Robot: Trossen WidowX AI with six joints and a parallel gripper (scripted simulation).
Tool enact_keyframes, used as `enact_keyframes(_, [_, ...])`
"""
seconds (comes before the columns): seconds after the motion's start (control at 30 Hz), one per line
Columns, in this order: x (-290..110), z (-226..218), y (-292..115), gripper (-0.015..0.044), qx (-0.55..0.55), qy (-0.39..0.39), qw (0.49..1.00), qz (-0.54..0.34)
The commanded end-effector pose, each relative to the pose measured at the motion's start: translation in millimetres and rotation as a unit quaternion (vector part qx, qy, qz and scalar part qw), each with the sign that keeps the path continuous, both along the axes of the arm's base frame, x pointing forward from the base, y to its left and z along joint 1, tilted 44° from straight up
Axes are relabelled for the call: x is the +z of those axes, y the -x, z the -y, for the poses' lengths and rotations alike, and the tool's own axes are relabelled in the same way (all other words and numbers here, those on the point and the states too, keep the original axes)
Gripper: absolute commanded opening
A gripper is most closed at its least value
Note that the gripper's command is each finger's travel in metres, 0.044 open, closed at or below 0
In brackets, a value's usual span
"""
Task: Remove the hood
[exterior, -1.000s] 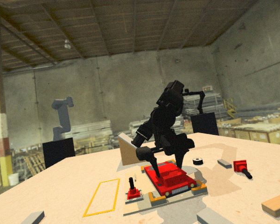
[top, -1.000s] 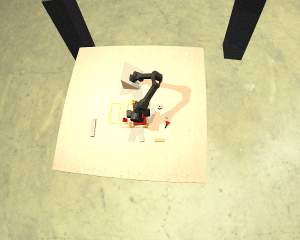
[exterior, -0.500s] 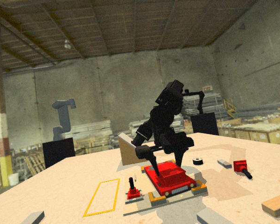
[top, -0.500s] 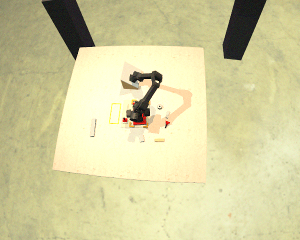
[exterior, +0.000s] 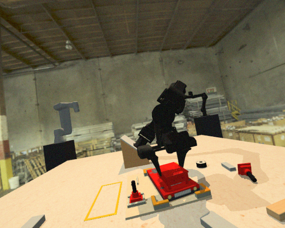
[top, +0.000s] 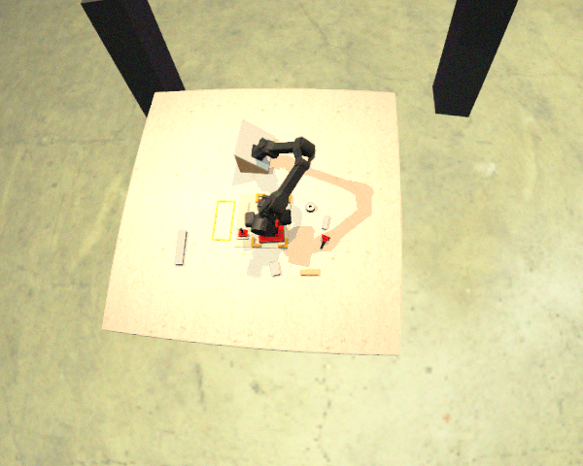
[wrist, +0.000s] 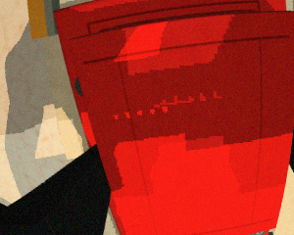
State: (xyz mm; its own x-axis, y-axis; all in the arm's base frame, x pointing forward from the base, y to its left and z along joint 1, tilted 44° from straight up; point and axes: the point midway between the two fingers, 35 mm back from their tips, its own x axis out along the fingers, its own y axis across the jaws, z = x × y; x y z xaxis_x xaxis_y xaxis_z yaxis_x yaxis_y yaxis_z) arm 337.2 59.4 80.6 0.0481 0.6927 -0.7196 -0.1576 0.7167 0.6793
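Observation:
The red toy car (exterior: 184, 187) (top: 271, 238) sits in a grey fixture with orange corner pieces (exterior: 159, 202) near the middle of the table. Its red hood (exterior: 174, 173) (wrist: 186, 117) is the raised panel on top and fills most of the wrist view, sitting slightly askew on the body. My gripper (exterior: 170, 167) (top: 262, 226) (wrist: 197, 140) reaches down over the car and is shut on the hood, one dark finger on each side. The marked area is a yellow rectangle outline (top: 224, 201) (exterior: 93, 203) on the table to the left of the car, with nothing inside it.
A tan wedge (top: 252, 165) (exterior: 130, 154) stands behind the car. A red toggle clamp (exterior: 135, 194) sits between car and rectangle. A black ring (exterior: 201, 164), grey block (exterior: 228, 166), red tool (exterior: 244, 169) and wooden block (exterior: 281, 208) lie right. A grey bar (top: 181, 247) lies left.

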Motion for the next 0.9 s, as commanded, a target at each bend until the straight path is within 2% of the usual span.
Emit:
enact_keyframes(0.0, [5, 4, -1, 0.0000, 0.000, 0.002, 1.000, 0.005])
enact_keyframes(0.53, [13, 12, -1, 0.0000, 0.000, 0.002, 1.000, 0.005])
enact_keyframes(0.87, [42, 40, 2, 0.0000, -0.001, 0.003, 1.000, 0.004])
